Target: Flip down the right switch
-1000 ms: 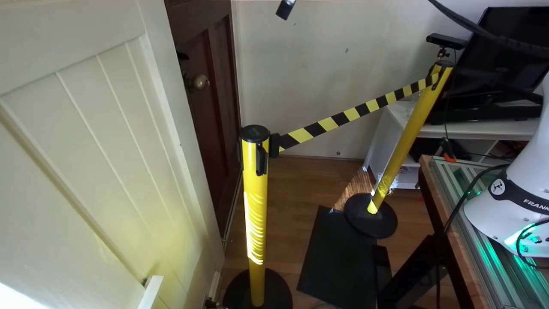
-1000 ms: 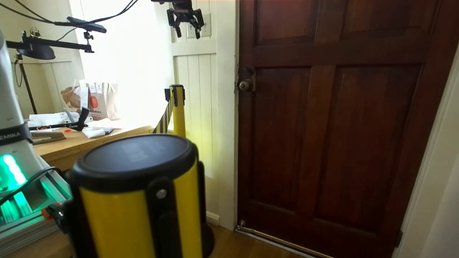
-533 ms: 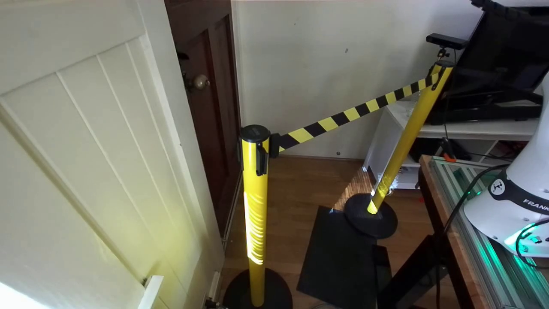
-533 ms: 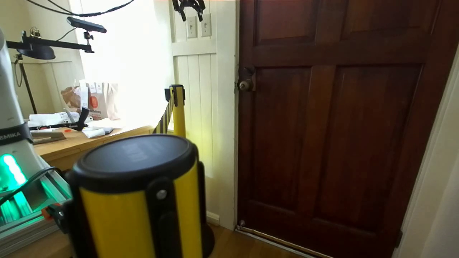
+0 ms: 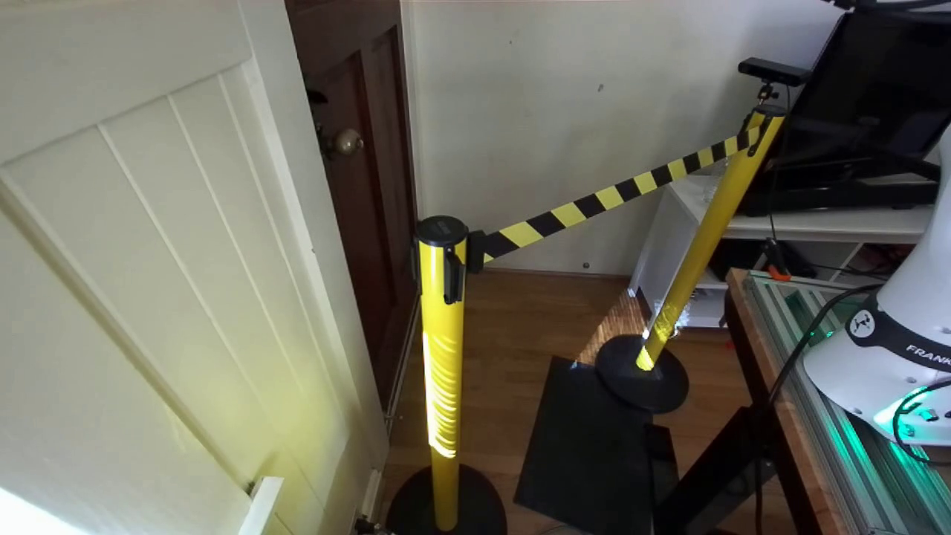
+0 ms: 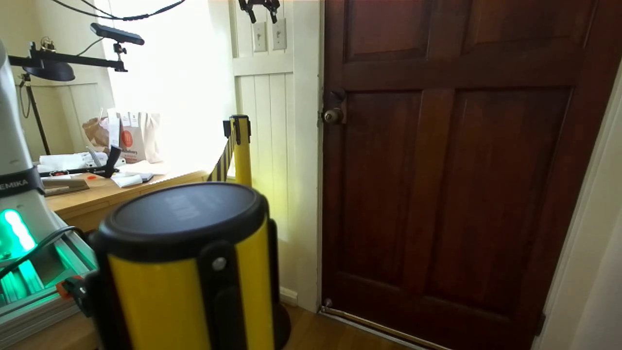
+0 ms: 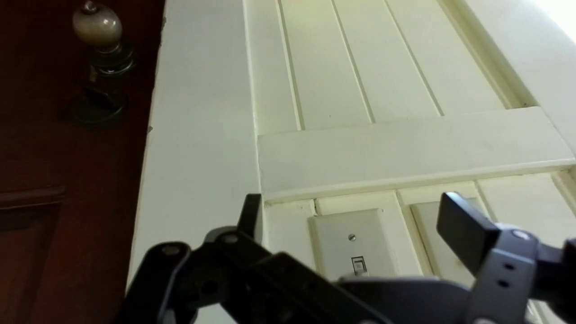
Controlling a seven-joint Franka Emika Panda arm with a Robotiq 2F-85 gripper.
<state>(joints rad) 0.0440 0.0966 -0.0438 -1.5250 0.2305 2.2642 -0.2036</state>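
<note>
- The claw point(image 7: 355, 218) is released: in the wrist view its fingers point(image 7: 463, 229) stand wide apart, with nothing held between them.
- It has just gone up. In an exterior view its tips lay across the switch plates point(image 6: 279, 34) a second ago; now they hang at the plates' upper edges, leaving both almost wholly in sight.
- For the task, I read this as either lining up to push from above or backing off after a push; the pictures don't settle which.
- The right switch point(image 7: 359, 266) is on the plate nearer the brown door point(image 6: 379, 170). The wrist view looks upside down, so it shows left of its neighbour there, in the gap between the fingers. Its lever is too small to call up or down.
- Just beside it, the left plate point(image 7: 438, 247) is partly behind a finger.
- Against the earlier frames, the door, the arm base point(image 5: 917, 290), the yellow posts point(image 5: 443, 349) and the striped belt point(image 5: 609, 198) are unchanged; apart from the claw, the overhead cables point(image 6: 131, 18) have shifted a little.
</note>
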